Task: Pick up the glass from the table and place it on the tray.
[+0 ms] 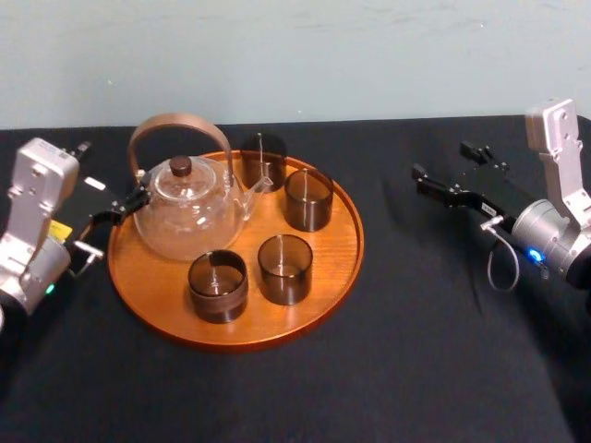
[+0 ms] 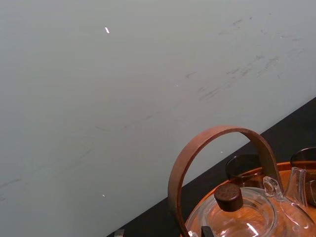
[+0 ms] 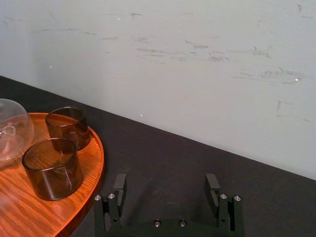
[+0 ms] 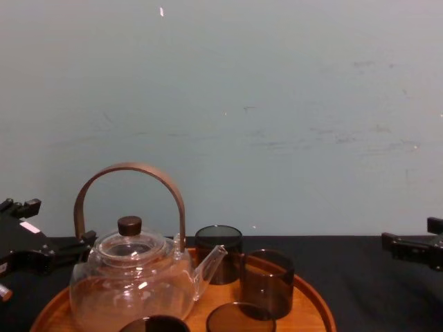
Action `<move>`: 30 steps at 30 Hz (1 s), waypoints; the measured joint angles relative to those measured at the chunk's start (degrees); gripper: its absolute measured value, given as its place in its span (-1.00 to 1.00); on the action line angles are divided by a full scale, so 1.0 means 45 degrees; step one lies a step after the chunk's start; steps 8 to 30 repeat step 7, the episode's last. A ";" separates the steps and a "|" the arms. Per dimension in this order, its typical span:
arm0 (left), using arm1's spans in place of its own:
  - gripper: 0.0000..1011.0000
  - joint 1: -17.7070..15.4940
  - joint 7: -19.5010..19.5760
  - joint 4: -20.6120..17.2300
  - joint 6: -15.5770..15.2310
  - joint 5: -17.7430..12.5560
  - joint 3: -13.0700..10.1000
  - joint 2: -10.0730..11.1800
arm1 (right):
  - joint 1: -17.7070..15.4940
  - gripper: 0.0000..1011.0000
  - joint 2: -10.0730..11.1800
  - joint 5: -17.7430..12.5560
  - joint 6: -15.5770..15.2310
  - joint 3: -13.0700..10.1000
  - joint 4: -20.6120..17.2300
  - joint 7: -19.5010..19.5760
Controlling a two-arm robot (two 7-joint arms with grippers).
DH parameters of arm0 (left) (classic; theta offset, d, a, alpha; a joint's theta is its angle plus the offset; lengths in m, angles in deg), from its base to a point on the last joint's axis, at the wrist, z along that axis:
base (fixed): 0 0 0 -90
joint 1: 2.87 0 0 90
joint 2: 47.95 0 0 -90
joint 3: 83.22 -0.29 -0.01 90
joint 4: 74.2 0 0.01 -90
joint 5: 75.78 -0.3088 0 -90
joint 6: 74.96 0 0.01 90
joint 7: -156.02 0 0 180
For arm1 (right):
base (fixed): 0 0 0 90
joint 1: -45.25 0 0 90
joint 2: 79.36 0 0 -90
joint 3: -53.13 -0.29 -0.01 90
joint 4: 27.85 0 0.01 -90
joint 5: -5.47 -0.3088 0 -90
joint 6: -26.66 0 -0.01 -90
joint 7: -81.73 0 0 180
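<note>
Here, the tray holds a teapot and four seemingly empty glasses.

A clear glass teapot stands upright, its round body showing bright reflections. A brown wooden handle arches high over it from side to side. A dark brown knob sits in the middle of its glass lid. Its short clear spout points toward the robot's right. Behind everything rises a pale grey-green wall, matte and marked with faint dark scuffs and scratches.
</note>
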 joint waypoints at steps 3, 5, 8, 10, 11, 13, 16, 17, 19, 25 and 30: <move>1.00 0.0000 0.0000 0.0000 0.0000 0.0000 0.0000 0.0000 | -0.0003 0.98 0.0003 0.0001 -0.0002 0.0012 -0.0006 -0.0012; 1.00 0.0000 0.0000 0.0000 0.0001 0.0000 0.0000 0.0000 | -0.0005 0.98 0.0005 0.0002 -0.0004 0.0016 -0.0009 -0.0018; 1.00 0.0000 0.0000 0.0000 0.0000 0.0000 0.0000 0.0000 | -0.0006 0.98 0.0007 0.0003 -0.0006 0.0022 -0.0013 -0.0025; 1.00 0.0000 0.0000 0.0000 0.0000 0.0000 0.0000 0.0000 | -0.0006 0.98 0.0007 0.0003 -0.0006 0.0022 -0.0013 -0.0025; 1.00 0.0000 0.0000 0.0000 0.0000 0.0000 0.0000 0.0000 | -0.0006 0.98 0.0007 0.0003 -0.0006 0.0022 -0.0013 -0.0025; 1.00 0.0000 0.0000 0.0000 0.0000 0.0000 0.0000 0.0000 | -0.0006 0.98 0.0007 0.0003 -0.0006 0.0022 -0.0013 -0.0025; 1.00 0.0000 0.0000 0.0000 0.0000 0.0000 0.0000 0.0000 | -0.0006 0.98 0.0007 0.0003 -0.0006 0.0022 -0.0013 -0.0025; 1.00 0.0000 0.0000 0.0000 0.0000 0.0000 0.0000 0.0000 | -0.0006 0.98 0.0007 0.0003 -0.0006 0.0022 -0.0013 -0.0025; 1.00 0.0000 0.0000 0.0000 0.0000 0.0000 0.0000 0.0000 | -0.0006 0.98 0.0007 0.0003 -0.0006 0.0022 -0.0013 -0.0025; 1.00 0.0000 0.0000 0.0000 0.0000 0.0000 0.0000 0.0000 | -0.0006 0.98 0.0007 0.0003 -0.0006 0.0022 -0.0013 -0.0025; 1.00 0.0000 0.0000 0.0000 0.0000 0.0000 0.0000 0.0000 | -0.0006 0.98 0.0007 0.0003 -0.0006 0.0022 -0.0013 -0.0025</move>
